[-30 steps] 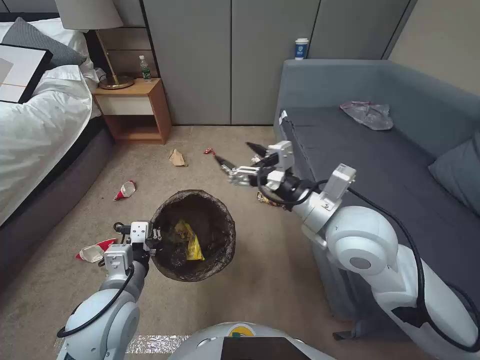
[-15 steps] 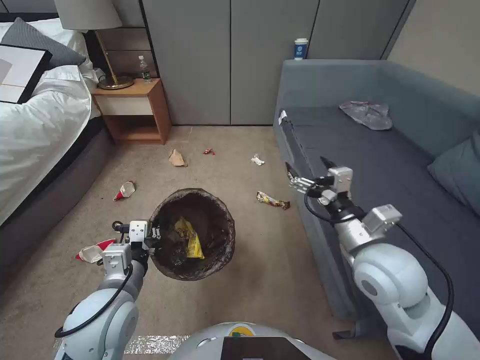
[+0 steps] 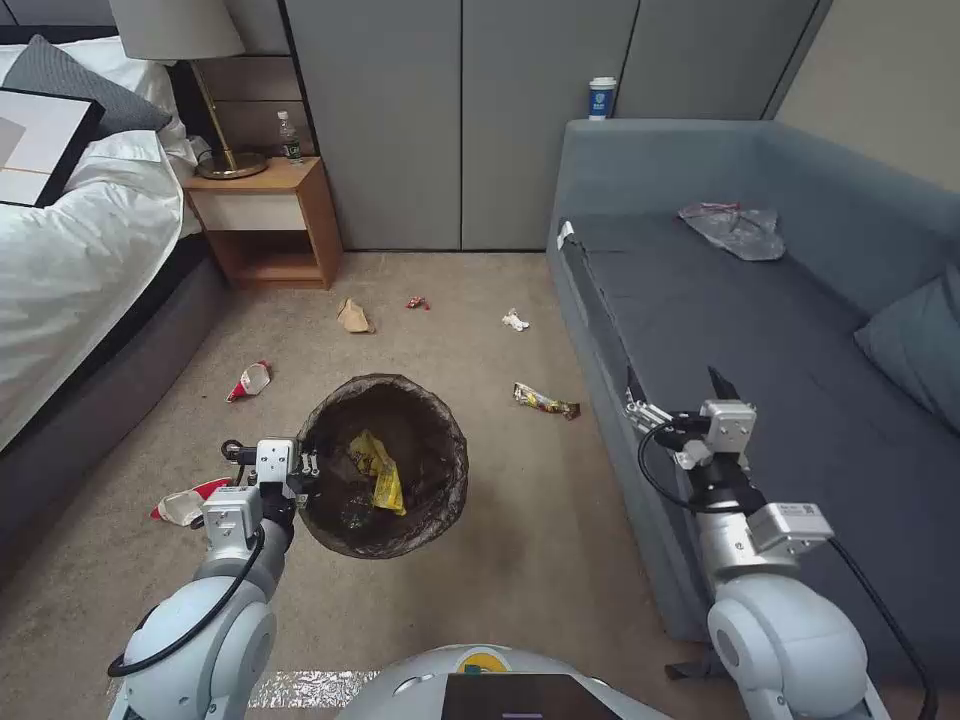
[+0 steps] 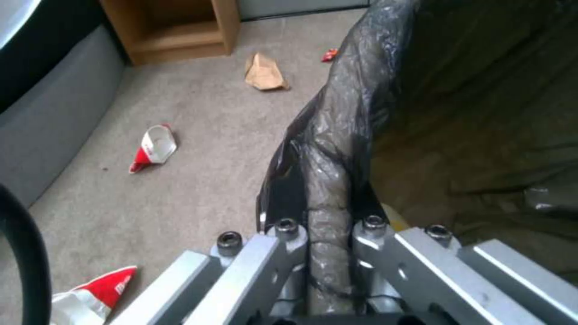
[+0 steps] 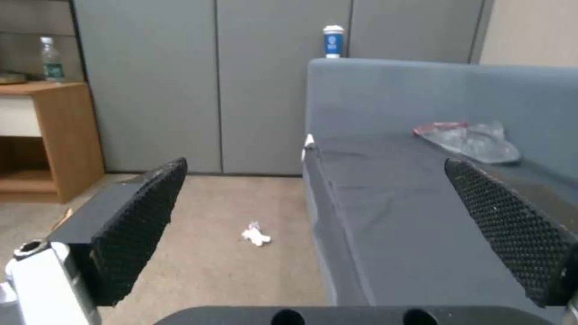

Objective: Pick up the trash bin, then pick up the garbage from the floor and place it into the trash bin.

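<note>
Trash bin point(image 3: 385, 465) hangs from left hand point(image 3: 300, 470) pinching its bagged rim.
Slippery liner could slide free; right hand point(image 3: 675, 400), fingers wide and empty, sits over the sofa point(image 3: 800, 400).

A blue-and-white lidded cup point(image 3: 602, 98) stands at twelve o'clock atop the sofa point(image 3: 800, 330); a lamp point(image 3: 190, 60) occupies the nightstand point(image 3: 262, 215) at eleven.

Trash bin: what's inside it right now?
Inside the trash bin, a yellow snack wrapper lies on the dark bag liner. Anything beneath the wrapper or in the liner's folds is hidden.
</note>
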Robot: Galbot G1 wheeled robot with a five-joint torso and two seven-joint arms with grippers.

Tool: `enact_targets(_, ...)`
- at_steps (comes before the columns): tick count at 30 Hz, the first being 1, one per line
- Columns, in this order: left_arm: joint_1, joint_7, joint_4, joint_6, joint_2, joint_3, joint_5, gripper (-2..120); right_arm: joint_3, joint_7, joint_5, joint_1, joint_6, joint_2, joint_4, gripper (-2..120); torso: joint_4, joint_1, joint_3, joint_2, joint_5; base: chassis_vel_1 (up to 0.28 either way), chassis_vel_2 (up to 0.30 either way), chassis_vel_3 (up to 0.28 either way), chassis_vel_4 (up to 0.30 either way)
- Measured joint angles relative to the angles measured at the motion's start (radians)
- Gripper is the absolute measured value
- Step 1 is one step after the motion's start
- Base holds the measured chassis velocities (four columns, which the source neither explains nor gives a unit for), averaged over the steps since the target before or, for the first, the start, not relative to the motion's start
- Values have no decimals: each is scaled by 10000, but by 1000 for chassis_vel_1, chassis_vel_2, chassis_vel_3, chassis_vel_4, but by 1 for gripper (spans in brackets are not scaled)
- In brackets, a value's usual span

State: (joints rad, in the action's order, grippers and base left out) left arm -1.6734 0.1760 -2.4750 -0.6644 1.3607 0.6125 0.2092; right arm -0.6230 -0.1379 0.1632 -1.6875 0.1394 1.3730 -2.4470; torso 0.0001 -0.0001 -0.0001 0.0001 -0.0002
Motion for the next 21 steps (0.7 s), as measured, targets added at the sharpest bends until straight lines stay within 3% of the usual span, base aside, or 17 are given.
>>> enact_targets(21,10,-19,62,21,162,-49,-26,2,182,-3,-247,-186,-64,406,143,100,-1,1,1,0,1,-12,12,16,-15)
